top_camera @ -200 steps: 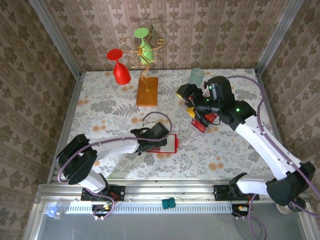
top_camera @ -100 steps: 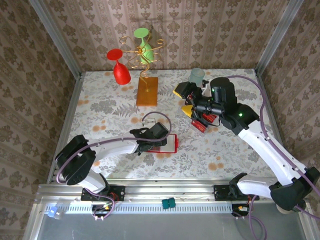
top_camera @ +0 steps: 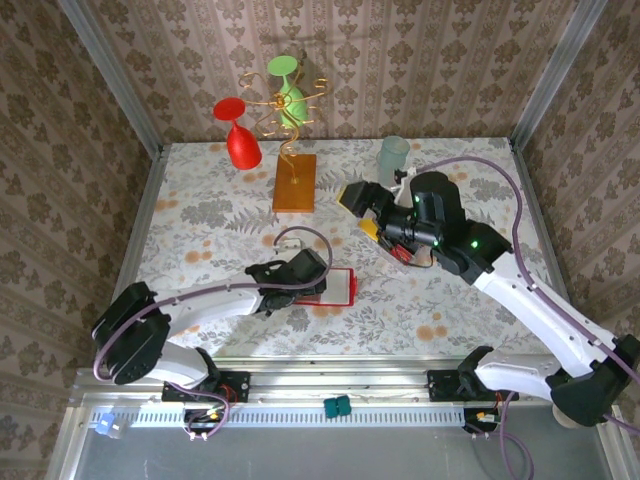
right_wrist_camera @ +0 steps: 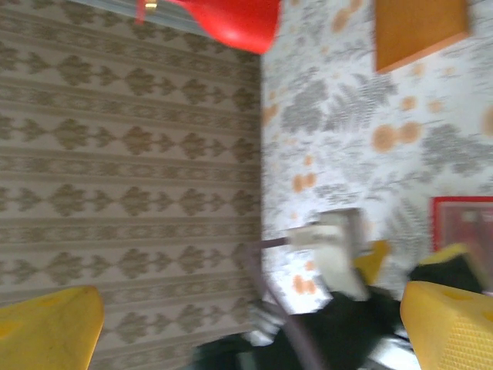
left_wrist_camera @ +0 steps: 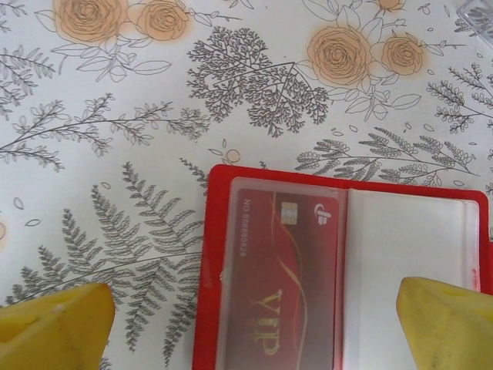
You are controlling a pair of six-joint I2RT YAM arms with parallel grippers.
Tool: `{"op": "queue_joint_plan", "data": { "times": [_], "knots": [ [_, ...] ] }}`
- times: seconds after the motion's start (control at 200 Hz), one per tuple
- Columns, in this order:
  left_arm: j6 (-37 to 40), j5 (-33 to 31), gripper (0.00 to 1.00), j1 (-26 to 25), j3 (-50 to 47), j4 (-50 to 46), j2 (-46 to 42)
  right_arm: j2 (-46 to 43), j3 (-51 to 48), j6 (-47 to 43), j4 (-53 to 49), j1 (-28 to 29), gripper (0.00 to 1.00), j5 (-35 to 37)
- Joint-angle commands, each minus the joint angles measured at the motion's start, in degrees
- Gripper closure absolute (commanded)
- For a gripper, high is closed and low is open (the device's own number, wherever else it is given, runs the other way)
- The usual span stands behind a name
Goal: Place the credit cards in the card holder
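Arms, two, bolted at the near edge of one floral-patterned table (top_camera: 200, 210).

Left arm: laid low from its base at the near left, bent at the elbow and reached rightward across the table. The left gripper (top_camera: 305, 278) is brought to the left edge of the task's holder. In the left wrist view this gripper (left_wrist_camera: 250, 331) is spread wide and nothing is gripped. One yellow fingertip (left_wrist_camera: 54, 324) is set over bare cloth to the left of the holder and the other over the holder's right half. Whether that fingertip touches cannot be told.

Red folding card holder (top_camera: 338, 287), one: laid open and flat, near the middle of the table's near half. Its red border (left_wrist_camera: 269, 173) frames two leaves. Red credit card with gold "VIP" lettering (left_wrist_camera: 277, 277), one counted: lodged under the clear sleeve of the left leaf. Pale inner pocket (left_wrist_camera: 400, 239), one: on the right leaf.

Right arm: raised from its base at the near right and stretched up and leftward, with the wrist turned sideways. The right gripper (top_camera: 362, 212) is held above the table beyond the holder, well apart from it. In the blurred right wrist view this gripper (right_wrist_camera: 246, 327) is parted wide and nothing is held.

Pale green translucent cup (top_camera: 394, 152), one: upright, just beyond the right gripper.

Orange-brown rectangular block (top_camera: 294, 182), one, bearing one gold wire stand (top_camera: 286, 150).

Stemmed glasses, two, hung upside down on the wire stand at the far wall: one red glass (top_camera: 238, 135) and one green glass (top_camera: 288, 92).
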Motion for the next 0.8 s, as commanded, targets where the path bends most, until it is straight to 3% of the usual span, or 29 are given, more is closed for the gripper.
{"op": "queue_joint_plan", "data": {
  "times": [0.0, 0.14, 0.255, 0.325, 0.365, 0.4, 0.5, 0.795],
  "knots": [
    [2.04, -1.18, 0.04, 1.13, -1.94, 0.67, -3.21, -2.36, -5.89, -10.23, 0.09, -0.56, 0.00, 5.41],
    [4.49, 0.69, 0.04, 2.99, -3.74, 2.84, -5.21, -1.28, -10.79, -18.06, -0.04, -0.59, 0.00, 6.61],
    [6.16, 2.12, 0.04, 3.79, -3.86, 3.89, -5.26, 2.80, -13.07, -21.84, 1.51, -0.41, 0.18, 5.28],
    [6.68, 2.61, 0.04, 3.79, -4.09, 4.65, -5.01, 7.30, -12.71, -23.37, 1.06, -0.05, 0.40, 3.05],
    [6.96, 2.76, 0.04, 3.78, -4.13, 5.03, -4.91, 9.51, -12.27, -24.14, 0.43, 0.56, 0.47, 2.81],
    [6.98, 2.84, 0.04, 3.84, -4.26, 5.15, -4.86, 12.00, -11.88, -25.04, 0.09, 1.25, 0.59, 2.73],
    [7.24, 3.19, 0.04, 3.82, -4.55, 5.78, -4.52, 18.32, -11.28, -25.84, -0.17, 2.54, 0.83, 3.51],
    [7.93, 4.95, 0.04, 3.11, -4.37, 8.29, -0.63, 30.60, -8.65, -26.16, 1.37, 5.56, 1.00, 6.19]
  ]
}}
